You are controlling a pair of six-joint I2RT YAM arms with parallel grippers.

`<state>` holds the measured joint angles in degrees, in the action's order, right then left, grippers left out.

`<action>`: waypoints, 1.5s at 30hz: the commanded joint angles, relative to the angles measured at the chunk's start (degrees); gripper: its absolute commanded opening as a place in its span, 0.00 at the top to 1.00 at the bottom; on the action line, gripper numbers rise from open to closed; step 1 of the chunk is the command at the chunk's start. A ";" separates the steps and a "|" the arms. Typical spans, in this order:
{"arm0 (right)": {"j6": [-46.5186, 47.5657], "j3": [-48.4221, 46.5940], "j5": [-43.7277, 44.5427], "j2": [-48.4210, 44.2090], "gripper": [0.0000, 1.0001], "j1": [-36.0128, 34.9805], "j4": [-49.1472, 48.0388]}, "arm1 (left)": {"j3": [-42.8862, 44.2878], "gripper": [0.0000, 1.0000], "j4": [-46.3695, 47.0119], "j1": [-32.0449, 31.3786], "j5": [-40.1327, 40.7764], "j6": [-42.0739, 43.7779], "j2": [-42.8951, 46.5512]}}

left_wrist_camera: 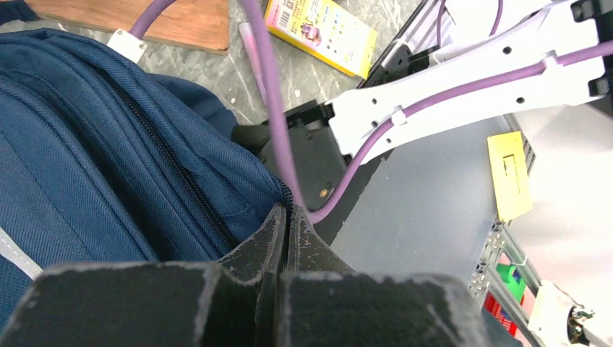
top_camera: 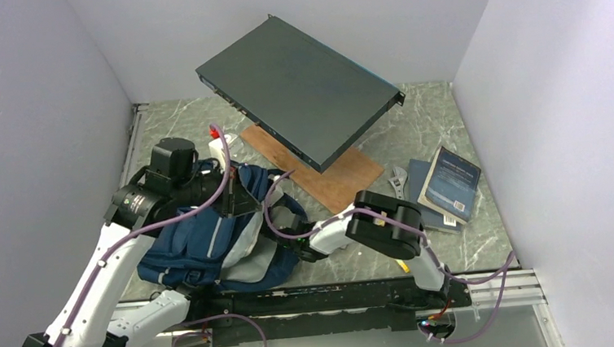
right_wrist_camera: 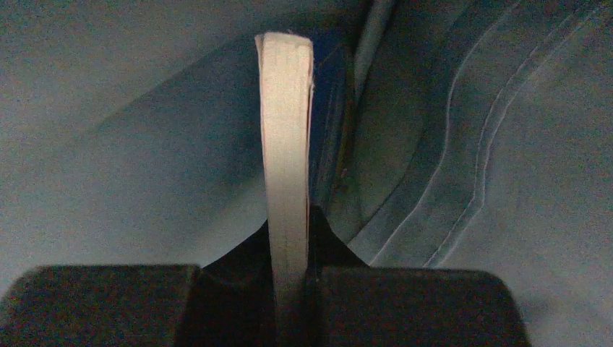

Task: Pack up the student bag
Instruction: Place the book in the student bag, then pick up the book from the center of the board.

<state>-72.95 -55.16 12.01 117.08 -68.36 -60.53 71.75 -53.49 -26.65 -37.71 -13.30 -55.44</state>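
Now, bag: student bag (top_camera: 202,242) lies near-left, between the arms.
Left gripper (left_wrist_camera: 286,220): closed, seemingly pinching the bag's zip edge.
Right gripper (right_wrist_camera: 289,246): clamped on a thin book (right_wrist_camera: 287,130).
Technique: hold the mouth up; push book deep before release.
Views: only right wrist shows book inside lining; top shows more books (top_camera: 450,184) at right.

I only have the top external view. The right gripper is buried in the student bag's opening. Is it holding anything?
Observer: Yes. The right wrist view shows the right gripper shut on a thin book, seen edge-on against the lining of the student bag.
Operator: And the left gripper? Its fingertips are hidden from above.
Observer: The left wrist view shows the left gripper shut, pinching the bag's blue fabric just beside the zip.
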 commanded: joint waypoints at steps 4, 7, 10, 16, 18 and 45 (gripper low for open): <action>-4.23 -5.18 10.38 5.82 0.88 -0.99 3.93 | -0.36 1.00 10.28 -0.68 -2.76 -4.11 5.73; -4.45 -3.70 9.43 5.26 0.68 -0.77 7.02 | -2.29 1.00 9.60 -0.68 4.22 -3.62 8.27; -3.78 -0.95 7.40 1.80 0.41 -0.61 12.69 | -4.64 1.00 8.29 -0.67 12.91 -4.15 10.43; -1.80 3.60 2.09 -8.56 0.19 -0.02 25.22 | -11.68 1.00 13.25 -0.63 20.03 -5.48 16.15; -1.13 3.55 0.68 -11.31 0.16 0.06 31.62 | -13.26 1.00 14.83 -0.68 20.89 -5.99 17.45; 17.71 17.46 23.09 -76.60 0.11 11.48 105.37 | -28.07 1.00 20.73 -0.55 31.28 5.93 19.31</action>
<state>-53.17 -41.17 30.17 45.71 -61.60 30.89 44.51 -36.73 -27.49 -9.47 -10.09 -36.84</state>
